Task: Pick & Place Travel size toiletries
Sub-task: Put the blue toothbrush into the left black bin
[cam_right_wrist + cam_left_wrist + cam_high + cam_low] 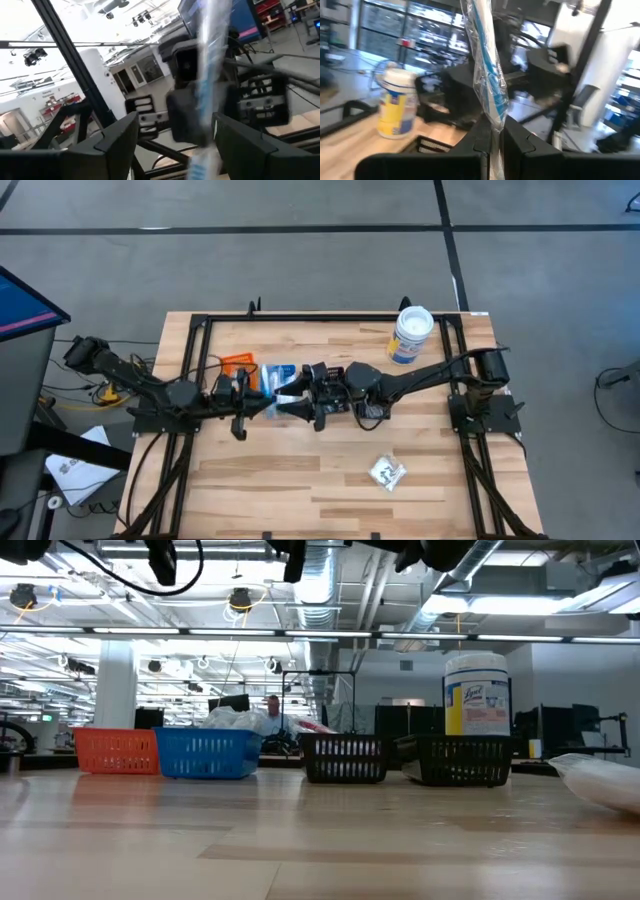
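A slim clear-wrapped stick with a blue core [487, 70] is one of the travel size toiletries. My left gripper [493, 131] is shut on it in mid-air over the table's middle [272, 406]. My right gripper [175, 135] faces it from the right [303, 408] and is open. Its fingers stand on either side of the stick [207, 75] and I see no touch. A white crinkly packet [388, 472] lies flat on the table near the front right. My left gripper pinches the stick's lower end [495, 122] between its two fingers. The fingers reach in about level from the table's left and lie across the stick. The stick stands roughly upright above the fingers, lifted clear of the table and bins.
An orange bin [237, 365], a blue bin [280, 375] and two black bins [345, 758] [463, 760] sit in a row at mid-table under the grippers. A white tub with a blue label [411, 335] stands at the far right. Bare wood lies along the near side.
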